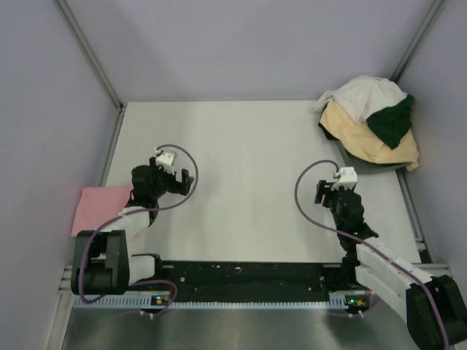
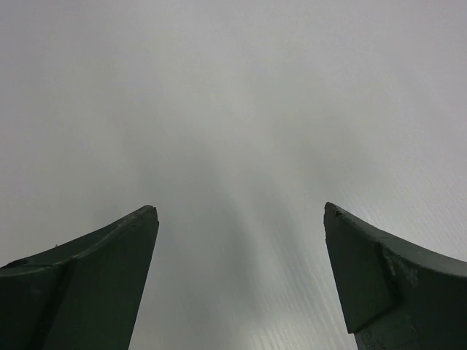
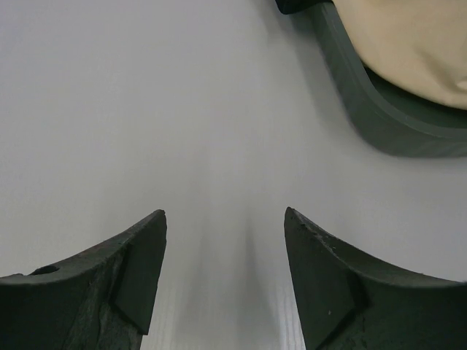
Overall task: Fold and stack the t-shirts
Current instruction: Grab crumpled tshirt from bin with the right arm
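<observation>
A folded pink t-shirt (image 1: 102, 208) lies at the table's left edge, just left of my left arm. At the back right, a heap of t-shirts sits in a dark grey tray (image 1: 365, 162): a white one (image 1: 361, 95) on top, dark green cloth (image 1: 392, 122) beside it, and a pale yellow-tan one (image 1: 361, 135) underneath. My left gripper (image 1: 177, 180) hangs open over the bare table, nothing between its fingers (image 2: 109, 284). The right gripper (image 1: 328, 191) is open too, empty, near the tray's corner (image 3: 365, 102), with tan cloth (image 3: 408, 44) showing in the tray.
Grey walls enclose the white table (image 1: 248, 182) on three sides. Purple cables loop from both wrists. A black rail (image 1: 241, 277) runs along the near edge between the arm bases.
</observation>
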Controlling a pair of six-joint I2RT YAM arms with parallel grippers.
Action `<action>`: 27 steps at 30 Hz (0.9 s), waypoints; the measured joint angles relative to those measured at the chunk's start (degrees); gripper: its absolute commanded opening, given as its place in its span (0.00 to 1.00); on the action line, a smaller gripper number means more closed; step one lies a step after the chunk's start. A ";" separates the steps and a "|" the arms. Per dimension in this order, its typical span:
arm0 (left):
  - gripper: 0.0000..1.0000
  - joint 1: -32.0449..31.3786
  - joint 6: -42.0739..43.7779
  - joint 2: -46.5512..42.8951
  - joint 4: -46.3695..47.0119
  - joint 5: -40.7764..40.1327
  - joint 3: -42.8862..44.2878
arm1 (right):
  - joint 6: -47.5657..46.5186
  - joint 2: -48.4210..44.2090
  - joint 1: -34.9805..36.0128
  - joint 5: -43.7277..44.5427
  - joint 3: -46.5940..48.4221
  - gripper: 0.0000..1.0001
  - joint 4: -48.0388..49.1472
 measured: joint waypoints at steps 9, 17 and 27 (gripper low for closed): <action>0.99 0.00 -0.11 0.70 -1.18 -0.39 0.42 | 0.00 0.22 0.00 0.00 0.00 0.68 -0.04; 0.98 0.00 7.91 2.97 -20.70 2.71 15.85 | -0.17 -1.99 -1.81 -0.46 11.72 0.98 -11.21; 0.98 0.00 13.86 2.56 -38.38 2.49 37.97 | 5.49 23.21 -25.73 -8.66 63.19 0.92 -26.67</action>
